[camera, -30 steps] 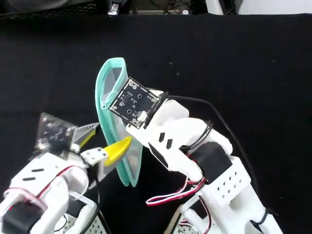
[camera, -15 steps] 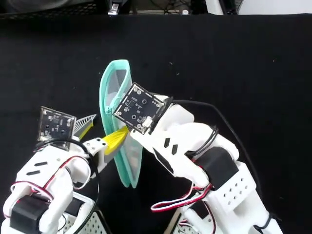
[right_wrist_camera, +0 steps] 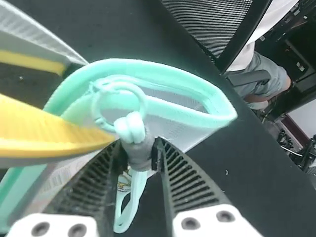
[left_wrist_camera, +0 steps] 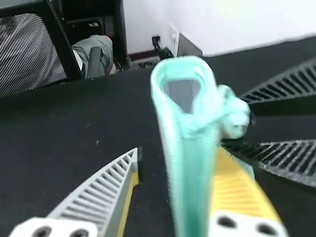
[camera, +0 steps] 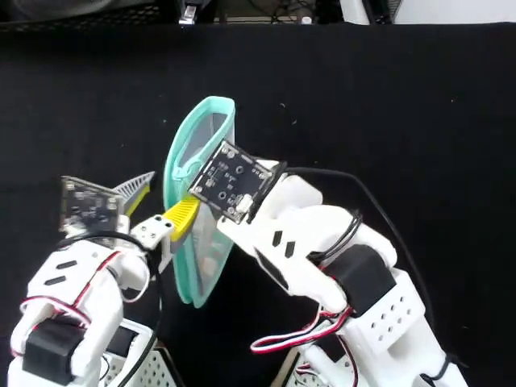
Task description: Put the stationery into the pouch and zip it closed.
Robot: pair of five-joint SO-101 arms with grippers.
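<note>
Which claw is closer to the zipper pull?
Right. The right claw pinches the zipper pull itself. The left claw is beside the pull, open, straddling the pouch.

The pouch (camera: 211, 133) has a matt mint cloth binding around a translucent mesh-like panel. The zipper pull (right_wrist_camera: 129, 129), nipped in the right gripper (right_wrist_camera: 139, 148), looks like smooth, rubbery plastic. Both grippers have matt, ribbed plastic fingers, and the left gripper (left_wrist_camera: 182, 163) also has smooth yellow plastic facings. The table cover (camera: 403, 121) is matt black cloth.
</note>
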